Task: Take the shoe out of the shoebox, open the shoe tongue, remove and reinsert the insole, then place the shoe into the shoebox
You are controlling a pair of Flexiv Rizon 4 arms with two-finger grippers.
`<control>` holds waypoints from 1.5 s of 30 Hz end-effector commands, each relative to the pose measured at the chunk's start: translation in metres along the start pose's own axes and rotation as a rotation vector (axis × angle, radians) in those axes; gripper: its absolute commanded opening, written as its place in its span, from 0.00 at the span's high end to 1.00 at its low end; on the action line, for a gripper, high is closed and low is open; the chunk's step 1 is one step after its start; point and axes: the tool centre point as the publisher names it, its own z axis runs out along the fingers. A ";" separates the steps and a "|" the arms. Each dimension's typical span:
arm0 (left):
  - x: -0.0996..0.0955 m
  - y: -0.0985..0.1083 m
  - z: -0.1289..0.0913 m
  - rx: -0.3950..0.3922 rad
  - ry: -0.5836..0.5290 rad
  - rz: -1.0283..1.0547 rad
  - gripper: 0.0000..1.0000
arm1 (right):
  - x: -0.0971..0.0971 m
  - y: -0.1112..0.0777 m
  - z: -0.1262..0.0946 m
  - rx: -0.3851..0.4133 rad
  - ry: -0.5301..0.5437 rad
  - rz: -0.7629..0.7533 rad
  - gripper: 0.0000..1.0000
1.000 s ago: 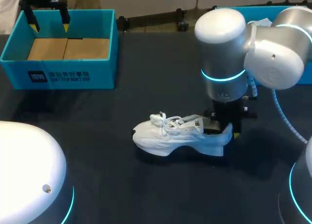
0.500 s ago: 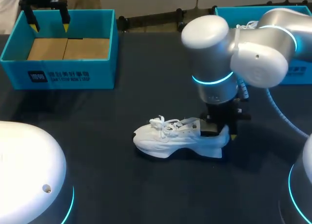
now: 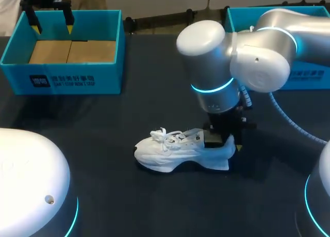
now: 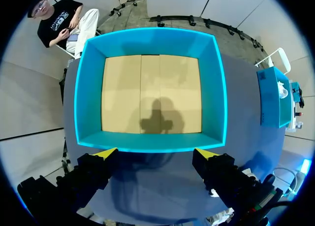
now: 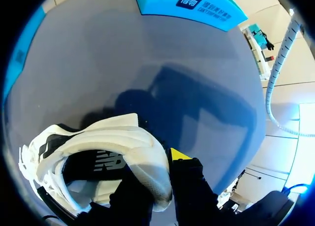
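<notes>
table: big dark tabletop [image 3: 129, 108], both boxes sit on it

right arm: chunky silver thing [image 3: 232, 66] coming in from the right, slanting down at the heel end of the shoe

left shoebox: teal box [image 3: 67, 79], open top, plain cardboard floor inside. It's right under the left claw and well away from the right claw. From the left wrist you look straight down into it [image 4: 152, 142]

right shoebox: another teal one [image 3: 309, 74], behind the right arm and mostly blocked by it. The right wrist view catches a strip of its printed wall [image 5: 197, 4] well ahead of the claw

shoe: white sneaker [image 3: 175, 150], white laces bunched up front, thick sculpted white sole, dark lining inside, greyish logo on the side. It hangs upright just above the table, out of both boxes, heel at the right claw and toe pointing away from it. Up close [image 5: 98, 147] the padded heel collar is what's getting pinched

right claw: [image 3: 221, 139] clamped on the shoe's heel wall, one finger down inside the shoe and the yellow-tipped one outside [image 5: 157, 177]

left claw: [image 3: 50, 20] fingers spread wide, gripping nothing, hanging over the left shoebox's near wall [image 4: 156, 153]
</notes>
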 end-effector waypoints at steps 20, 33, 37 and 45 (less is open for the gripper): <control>0.000 0.000 0.000 0.000 0.000 0.000 0.00 | 0.018 -0.029 0.004 -0.009 -0.024 0.051 1.00; 0.000 0.000 0.000 0.000 0.000 0.000 0.00 | 0.029 -0.034 0.011 0.003 -0.060 0.083 1.00; 0.000 0.000 0.000 0.000 0.000 0.000 0.00 | 0.031 -0.033 0.006 -0.005 -0.071 0.094 0.77; 0.000 0.000 0.000 0.000 0.000 0.000 0.00 | 0.030 -0.033 -0.002 0.010 -0.049 0.119 0.55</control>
